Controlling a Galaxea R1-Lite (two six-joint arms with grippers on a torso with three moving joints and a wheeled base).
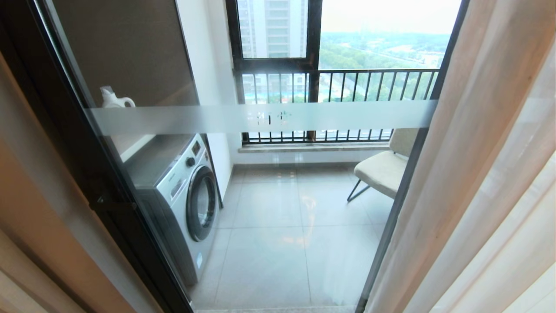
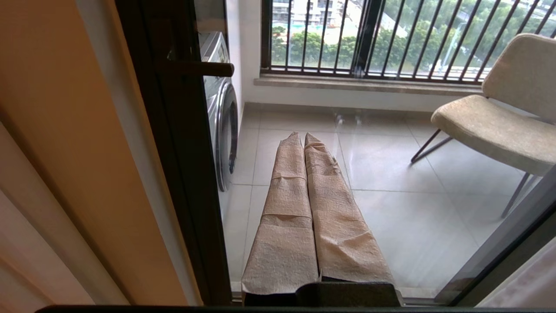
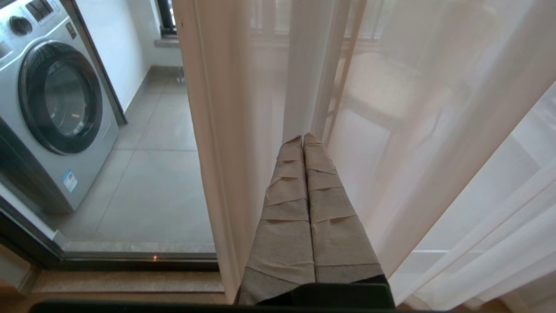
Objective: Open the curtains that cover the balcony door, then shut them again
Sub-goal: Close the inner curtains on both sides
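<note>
The left end effector (image 2: 304, 135), seen only from its own wrist camera, points level toward the balcony door (image 1: 260, 117), its two tape-wrapped fingers (image 2: 289, 182) pressed together and holding nothing. Its tips stand close before the clear glass, near the dark frame with its small handle (image 2: 204, 68).

The right end effector (image 3: 303, 137) likewise appears only in its wrist view. Its wrapped fingers (image 3: 323, 195) are closed against each other with nothing between them, and the tips sit right at the folds of the curtains (image 3: 269, 87); whether they touch the fabric cannot be told.

In the head view neither arm shows. At the far left a beige-tan drape (image 1: 39, 226) hangs beside the dark door frame. The glass panel fills the middle, uncovered, crossed by a frosted horizontal band (image 1: 195, 119) bearing small characters. Behind the glass, a washing machine (image 1: 186, 195) stands at the left of the balcony with a white detergent jug (image 1: 114, 99) above it. The tiled floor (image 1: 282, 243) is pale and glossy. Farther back a black-framed window (image 1: 278, 65) with a barred railing (image 1: 347, 87) looks out on trees and buildings. A cushioned chair (image 1: 382, 169) sits at the right. The curtains' pale drape and sheer white layer hang bunched along the right edge, covering that side of the door.
</note>
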